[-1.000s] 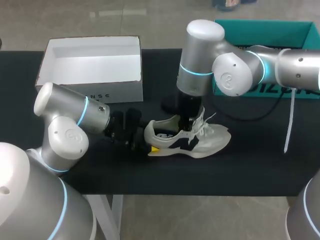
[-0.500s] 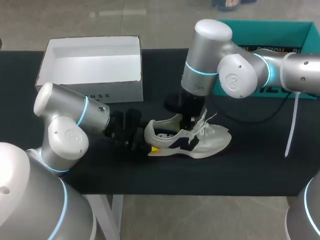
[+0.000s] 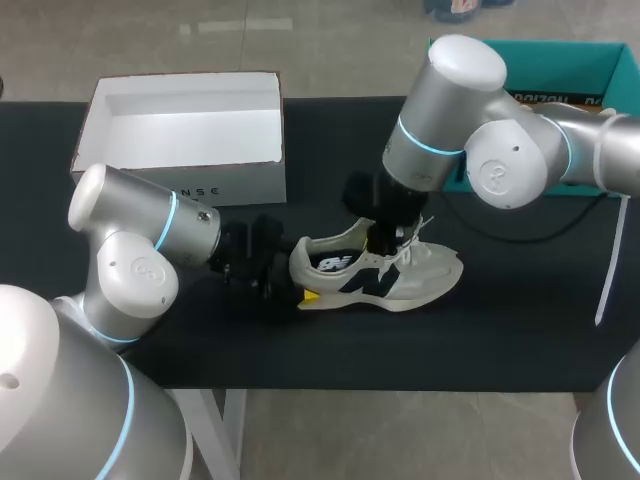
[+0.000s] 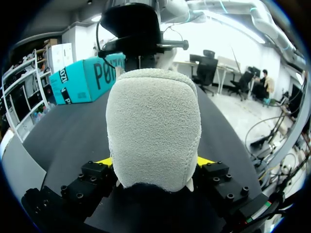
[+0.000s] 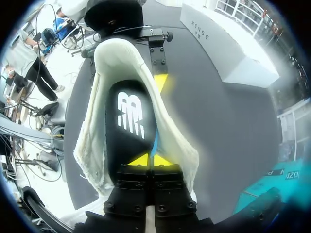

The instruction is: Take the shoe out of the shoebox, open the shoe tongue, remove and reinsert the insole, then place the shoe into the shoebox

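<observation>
Shoe (image 3: 385,272) stands upright on its sole about the middle of the dark surface (image 3: 500,330), toe toward the right edge and heel toward the left. Its mouth gapes wide, and the black insole (image 5: 131,121) is being lifted inside with its pale logo showing. The left pincer (image 4: 154,162) lies low on the surface behind the shoe and clamps the padded heel from both sides, holding it steady. The right pincer (image 5: 150,159) comes down from above into the mouth by the laces. Its yellow tips are drawn close together over the forward part of the insole, and they nip it between them.

The white shoebox (image 3: 220,180) sits open at the far left corner, well apart from the shoe, and a teal box (image 3: 590,60) stands at the far right corner.

To my eye the shoe is out and the tongue opened, so the insole step is in hand, with the insole not yet drawn out. The next move seems to call for a further pull on the insole, up and back through the mouth while the heel is braced.
</observation>
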`<move>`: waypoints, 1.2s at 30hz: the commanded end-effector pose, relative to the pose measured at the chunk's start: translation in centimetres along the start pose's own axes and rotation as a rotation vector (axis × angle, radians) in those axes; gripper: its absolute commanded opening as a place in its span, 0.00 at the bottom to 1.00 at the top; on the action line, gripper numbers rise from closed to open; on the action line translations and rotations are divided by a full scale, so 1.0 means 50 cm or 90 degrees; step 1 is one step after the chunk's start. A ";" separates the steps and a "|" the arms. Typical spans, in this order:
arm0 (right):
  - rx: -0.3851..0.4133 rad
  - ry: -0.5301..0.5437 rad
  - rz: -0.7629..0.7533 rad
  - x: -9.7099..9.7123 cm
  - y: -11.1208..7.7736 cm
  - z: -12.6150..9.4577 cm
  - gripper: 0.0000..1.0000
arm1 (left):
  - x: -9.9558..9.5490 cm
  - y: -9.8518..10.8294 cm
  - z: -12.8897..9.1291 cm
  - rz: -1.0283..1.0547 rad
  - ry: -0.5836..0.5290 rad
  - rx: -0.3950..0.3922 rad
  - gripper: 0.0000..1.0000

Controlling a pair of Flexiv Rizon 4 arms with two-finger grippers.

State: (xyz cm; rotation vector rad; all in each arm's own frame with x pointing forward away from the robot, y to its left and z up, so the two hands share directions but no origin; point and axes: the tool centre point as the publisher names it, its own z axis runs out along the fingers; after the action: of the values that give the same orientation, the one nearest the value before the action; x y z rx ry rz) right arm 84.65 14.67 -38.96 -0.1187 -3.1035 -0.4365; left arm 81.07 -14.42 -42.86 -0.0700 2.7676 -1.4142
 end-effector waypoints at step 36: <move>-0.228 -0.066 -0.032 -0.035 0.038 -0.051 0.00 | 0.004 0.006 0.000 0.000 0.001 -0.002 0.00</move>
State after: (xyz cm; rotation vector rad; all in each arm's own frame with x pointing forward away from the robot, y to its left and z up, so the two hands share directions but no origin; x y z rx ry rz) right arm 86.76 16.27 -36.32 -0.0644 -3.0941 -1.0100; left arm 81.08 -14.23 -42.95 -0.0725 2.7682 -1.4124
